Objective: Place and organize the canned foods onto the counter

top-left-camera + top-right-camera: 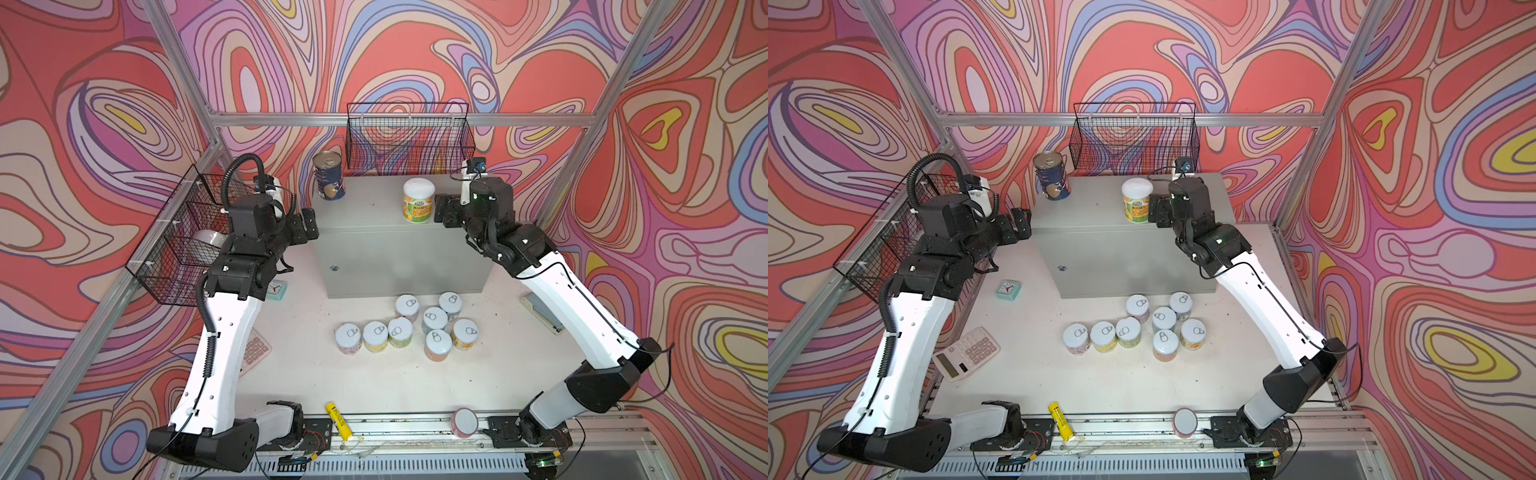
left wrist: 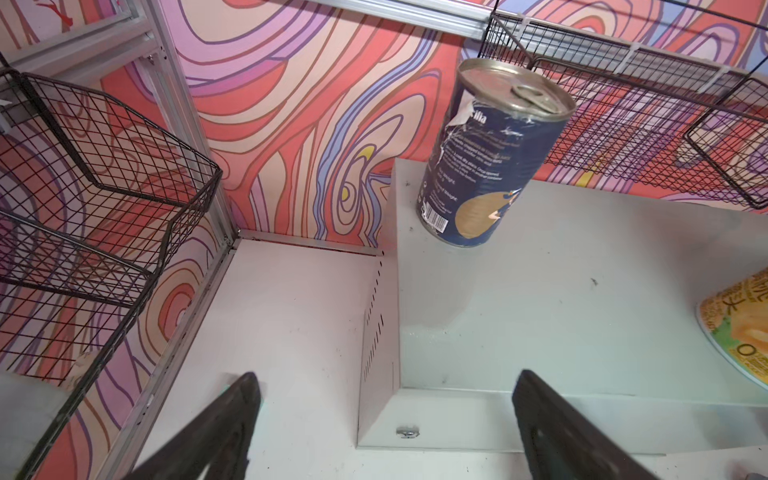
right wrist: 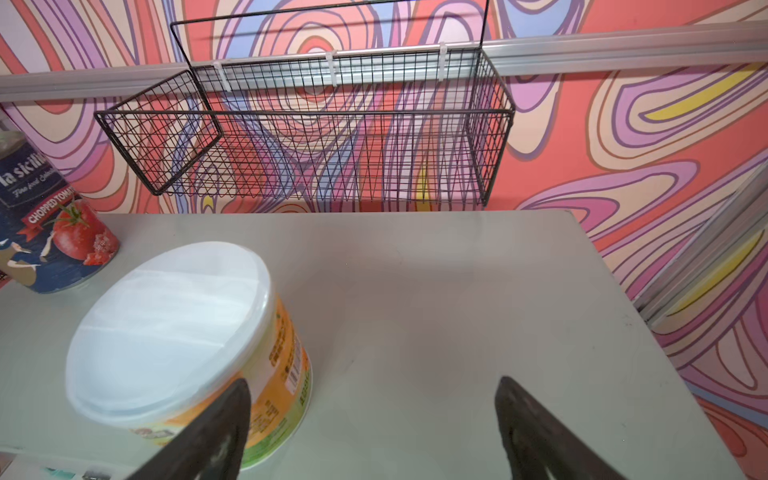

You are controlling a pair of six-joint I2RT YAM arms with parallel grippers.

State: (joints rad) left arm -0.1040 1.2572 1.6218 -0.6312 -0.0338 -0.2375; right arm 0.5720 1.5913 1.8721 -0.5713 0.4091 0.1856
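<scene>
Right gripper (image 3: 374,386) was spread and empty, one finger just beside the upright white-lidded, orange-and-green can (image 3: 174,332) on the light-grey metal cabinet (image 1: 374,208). Left gripper (image 2: 384,382) was spread and empty at the cabinet's left edge. An upright bare-topped blue can (image 3: 45,216), labelled "CHOPPED", stood rear-left. Eight white-lidded cans (image 1: 435,319) stood upright on the white table (image 1: 311,374) in front. A black wire basket (image 1: 409,137) hung behind.

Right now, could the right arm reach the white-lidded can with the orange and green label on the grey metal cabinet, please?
Probably yes: the open right gripper hovers just beside the white-lidded can atop the cabinet, nothing between them; a small sideways shift should bracket it.
</scene>
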